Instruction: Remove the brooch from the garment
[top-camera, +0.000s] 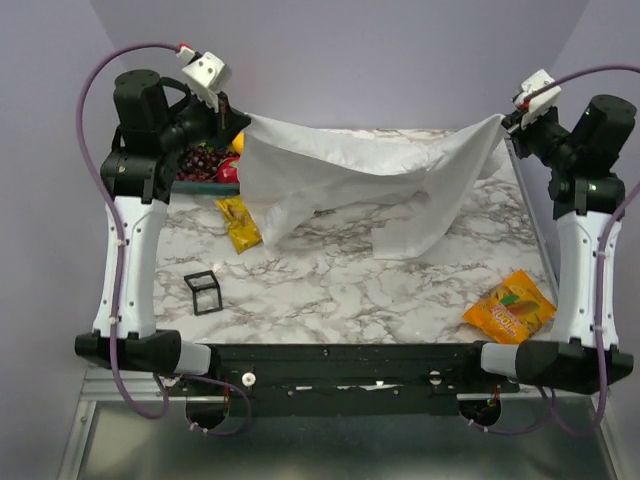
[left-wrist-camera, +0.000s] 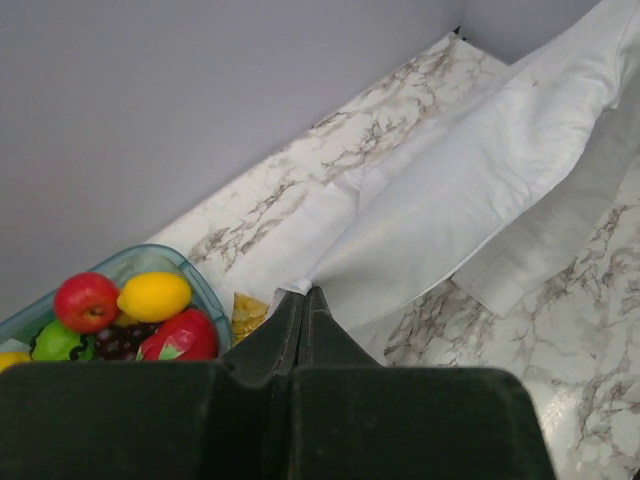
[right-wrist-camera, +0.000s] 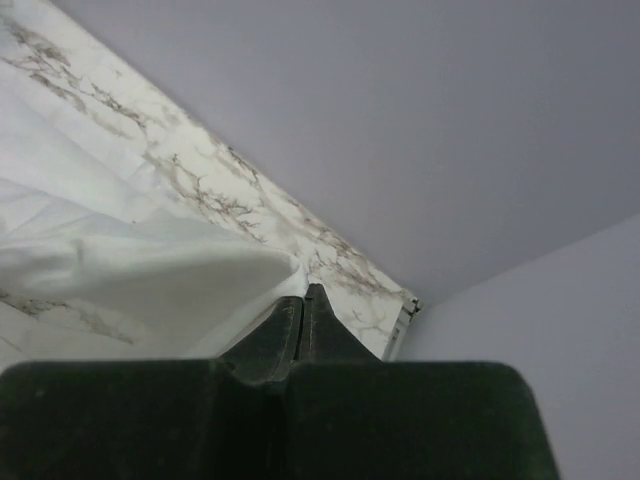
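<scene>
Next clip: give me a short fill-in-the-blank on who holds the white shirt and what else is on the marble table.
1. The garment is lifted between the left gripper and the right gripper, both with jaws ___ on its fabric.
2. The orange snack packet lies on the table near the base of the ___ arm.
3. The bowl beside the left gripper holds ___.
Missing words: shut; right; fruit.
</scene>
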